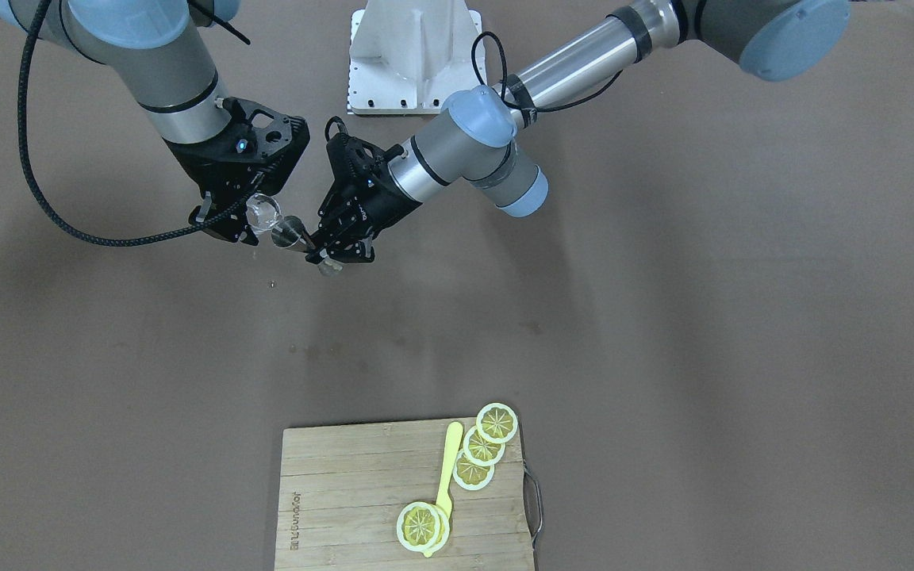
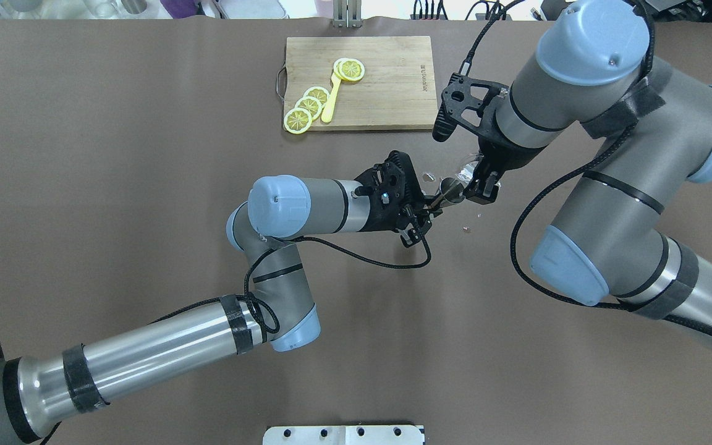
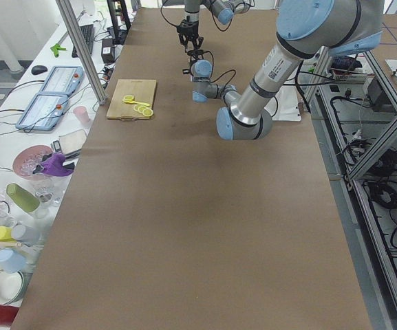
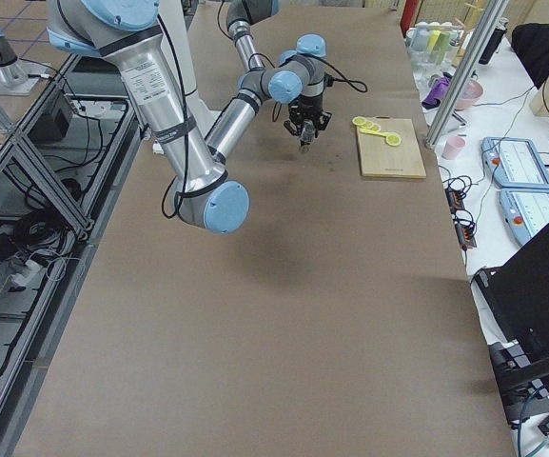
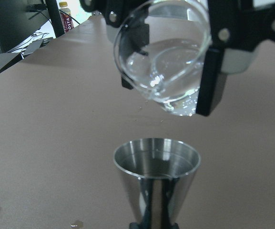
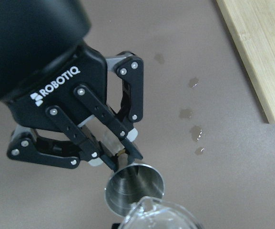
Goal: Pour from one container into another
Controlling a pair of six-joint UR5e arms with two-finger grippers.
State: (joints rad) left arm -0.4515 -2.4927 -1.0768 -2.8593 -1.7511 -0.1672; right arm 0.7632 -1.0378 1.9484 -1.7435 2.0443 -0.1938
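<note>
Now: L gripper (image 1: 320,252) clamped on steel jigger (image 5: 156,176) at its base, cup upright. R gripper (image 1: 244,220) grips clear glass (image 5: 163,57) w/ liquid (image 5: 175,93), tilted just above jigger rim, not touching.

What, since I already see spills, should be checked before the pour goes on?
1. Grip on the clear glass tumbler by the right end effector: ok.
2. Grip on the steel conical cup by the left end effector: ok.
3. Tumbler lip over cup mouth: ok.
4. Cup fill level: cannot tell.
5. Dry brown table: not ok, wet spots lie beside the wooden cutting board.
</note>
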